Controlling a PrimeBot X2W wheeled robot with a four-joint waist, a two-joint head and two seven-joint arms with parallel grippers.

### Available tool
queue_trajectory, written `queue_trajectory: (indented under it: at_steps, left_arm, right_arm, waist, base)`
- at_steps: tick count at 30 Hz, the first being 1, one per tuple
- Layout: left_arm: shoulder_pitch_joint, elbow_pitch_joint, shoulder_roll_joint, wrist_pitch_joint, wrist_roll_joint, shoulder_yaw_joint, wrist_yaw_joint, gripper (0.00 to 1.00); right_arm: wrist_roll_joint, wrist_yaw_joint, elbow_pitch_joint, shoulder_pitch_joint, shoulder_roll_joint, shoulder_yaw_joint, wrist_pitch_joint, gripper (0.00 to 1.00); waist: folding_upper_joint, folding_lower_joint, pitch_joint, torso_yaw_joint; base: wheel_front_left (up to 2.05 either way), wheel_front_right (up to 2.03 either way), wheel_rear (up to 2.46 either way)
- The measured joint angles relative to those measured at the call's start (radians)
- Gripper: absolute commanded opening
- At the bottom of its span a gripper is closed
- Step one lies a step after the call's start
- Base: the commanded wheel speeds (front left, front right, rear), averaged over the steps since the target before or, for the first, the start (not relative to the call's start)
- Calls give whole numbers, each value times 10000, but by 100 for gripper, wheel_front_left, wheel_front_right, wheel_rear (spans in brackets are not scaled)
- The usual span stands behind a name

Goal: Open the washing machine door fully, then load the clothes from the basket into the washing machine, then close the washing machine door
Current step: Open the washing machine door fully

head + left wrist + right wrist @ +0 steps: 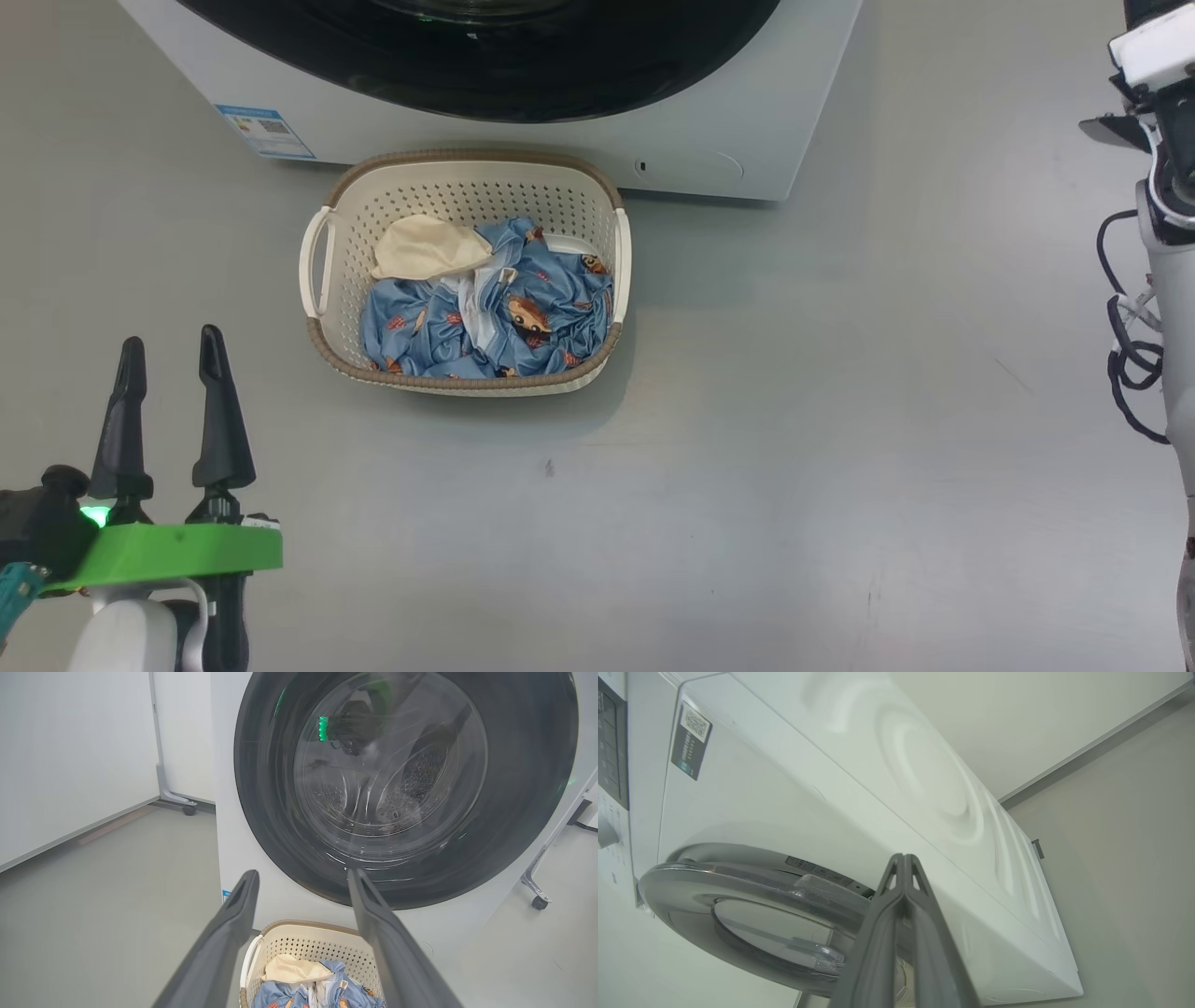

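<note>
Left gripper: lower left of the head view, two long dark fingers parted and pointing up-frame. Green wrist ring behind them, with a small green light lit beside it.
Right gripper: fingers pressed together tip to tip, nothing between.
Right arm: pale, raised along the right edge, with looped black cables.

This looks like a bare test room or lab, not a home: the washing machine stands on a plain grey floor, with a white partition panel on a caster wheel just beside it.
</note>
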Motion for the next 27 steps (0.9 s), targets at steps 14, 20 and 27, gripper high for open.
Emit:
queue_trajectory:
  at_steps: [14,20,27]
  left_arm:
    - [-434,-33,-270,0,-29,-52,-42,100]
    - [-573,94,-382,0,-29,-263,-44,100]
    - [-623,207,-420,-42,-29,-299,-86,100]
  right_arm:
    - [1091,-2,514,-1694,-242,274,2138,0]
    - [1126,-2,558,-2186,-236,625,2546,0]
    - [1227,-2,608,-2664,-203,871,2924,0]
  waist:
    - [0,1,887,527]
    - [0,0,1099,723]
    - [0,0,1308,987]
  base:
    - [0,0,0]
    - [0,0,0]
    - [0,0,0]
